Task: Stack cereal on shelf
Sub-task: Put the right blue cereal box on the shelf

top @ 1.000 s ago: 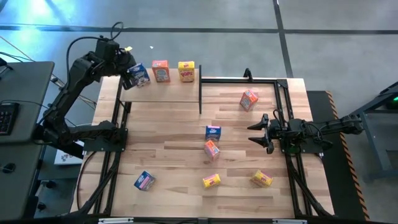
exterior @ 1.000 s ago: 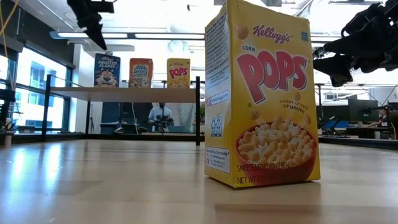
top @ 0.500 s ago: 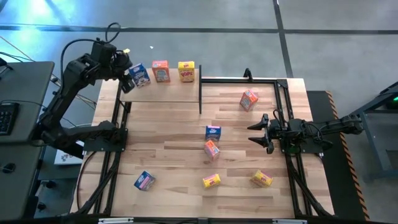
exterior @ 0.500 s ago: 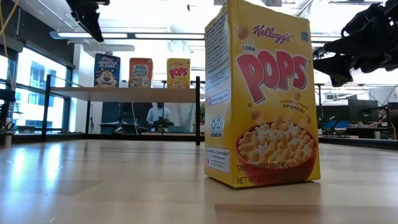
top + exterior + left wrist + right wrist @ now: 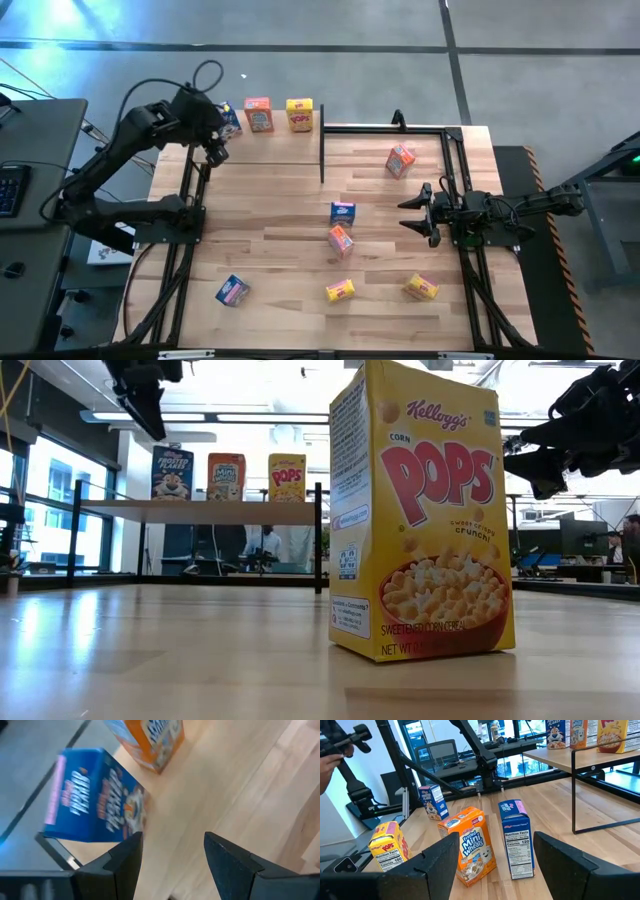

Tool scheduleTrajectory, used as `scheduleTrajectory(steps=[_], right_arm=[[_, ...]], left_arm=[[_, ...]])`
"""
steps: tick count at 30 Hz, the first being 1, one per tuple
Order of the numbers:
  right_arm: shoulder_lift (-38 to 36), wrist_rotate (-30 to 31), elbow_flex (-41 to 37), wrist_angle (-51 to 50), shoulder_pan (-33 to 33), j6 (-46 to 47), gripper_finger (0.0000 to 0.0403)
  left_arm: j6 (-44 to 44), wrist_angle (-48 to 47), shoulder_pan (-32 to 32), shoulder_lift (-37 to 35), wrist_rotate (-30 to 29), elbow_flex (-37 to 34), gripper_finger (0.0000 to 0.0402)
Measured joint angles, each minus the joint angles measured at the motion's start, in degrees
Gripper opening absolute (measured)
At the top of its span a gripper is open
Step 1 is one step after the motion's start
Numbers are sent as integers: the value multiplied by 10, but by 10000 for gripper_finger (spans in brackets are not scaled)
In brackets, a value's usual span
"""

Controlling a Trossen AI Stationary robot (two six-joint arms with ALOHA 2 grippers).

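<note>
We see L gripper (image 5: 213, 150) open, empty, just by the Frosted Flakes box (image 5: 229, 118) on the shelf (image 5: 270, 150); R gripper (image 5: 412, 213) open too.

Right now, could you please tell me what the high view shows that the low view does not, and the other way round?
Only the high view shows all six boxes lying loose on the tabletop, including the blue box near the front.

Only the low view shows the printed front of the yellow Corn Pops box up close.

Both show the shelf carrying three boxes in a row, and the left end effector open, holding nothing.
</note>
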Motion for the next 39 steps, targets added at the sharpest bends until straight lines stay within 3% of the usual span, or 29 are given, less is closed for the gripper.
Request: scheduleTrajectory(steps=[6,17,26,39], right_arm=[[0,0,0,0,0,0,248],[0,0,0,0,0,0,248],[0,0,0,0,0,0,248],[0,0,0,0,0,0,248]], left_arm=[[-29,32,-25,-10,3,-53,203],[-41,170,-36,-99,3,-186,203],[-60,251,-36,-130,-36,-275,203],[-59,270,-35,-128,-136,-293,203]])
